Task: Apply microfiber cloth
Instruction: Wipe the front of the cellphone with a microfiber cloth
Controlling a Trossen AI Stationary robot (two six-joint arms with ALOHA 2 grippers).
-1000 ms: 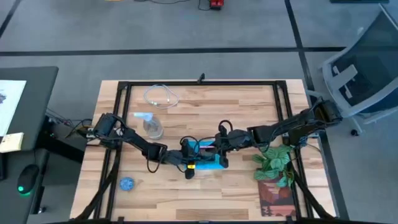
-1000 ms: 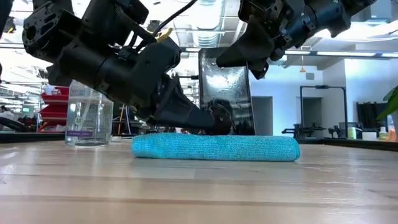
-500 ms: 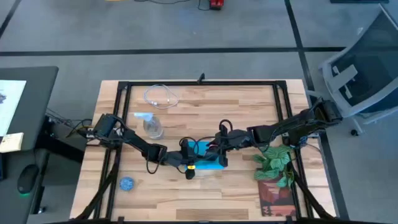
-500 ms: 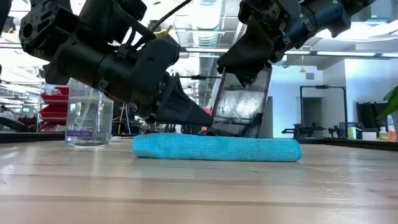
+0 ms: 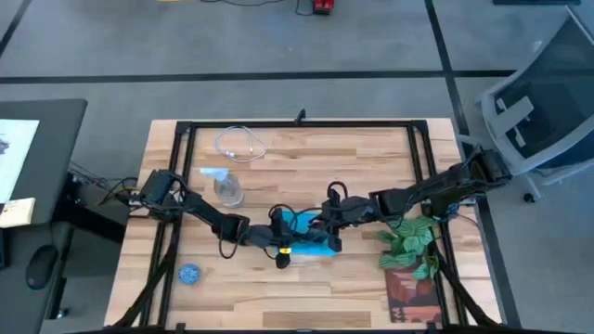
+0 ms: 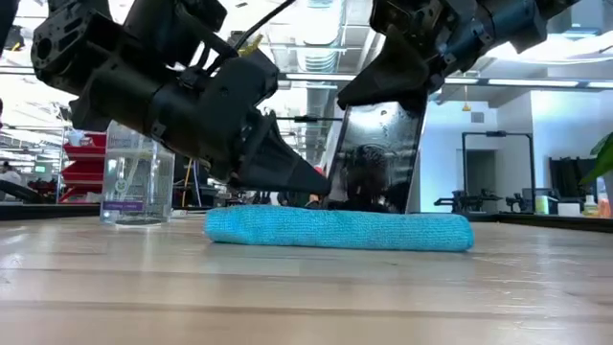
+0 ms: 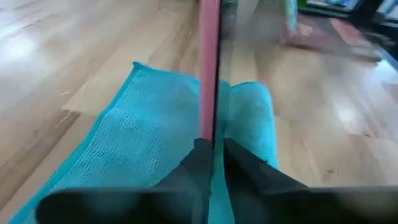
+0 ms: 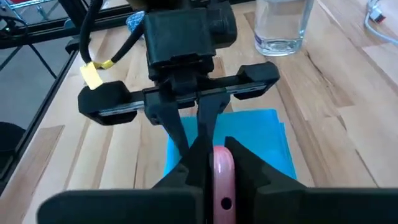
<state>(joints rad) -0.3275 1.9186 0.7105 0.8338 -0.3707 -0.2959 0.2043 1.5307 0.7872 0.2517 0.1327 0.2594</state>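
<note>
Here the left gripper and right gripper are both clamped on the thin edges of a phone, standing it on edge on the cloth, which lies folded mid-table; soft, light and limp, the cloth would likely bunch, so pinch it at a corner

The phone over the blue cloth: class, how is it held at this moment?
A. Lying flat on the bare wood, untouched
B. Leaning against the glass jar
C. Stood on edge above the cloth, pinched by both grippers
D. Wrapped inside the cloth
C: the low view shows the phone upright over the microfiber cloth, with the left gripper low on it and the right gripper at its top.
</note>
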